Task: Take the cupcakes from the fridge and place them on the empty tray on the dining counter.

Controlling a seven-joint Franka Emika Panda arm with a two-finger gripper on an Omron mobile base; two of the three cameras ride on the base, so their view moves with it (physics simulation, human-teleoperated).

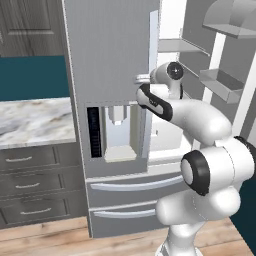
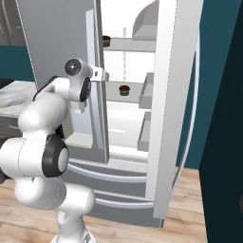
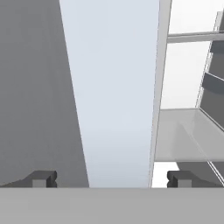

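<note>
We've got the gripper (image 3: 112, 178) with jaws spread wide, straddling the edge of the fridge (image 1: 110, 55) door, while both cupcakes (image 2: 124, 89) sit on shelves inside that fridge.

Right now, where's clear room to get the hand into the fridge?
Free: the white gap between the closed grey steel left door and the swung-open right door, above the shelf with the small brown cupcake. Crowded: the open fingers straddle the left door's edge.
</note>
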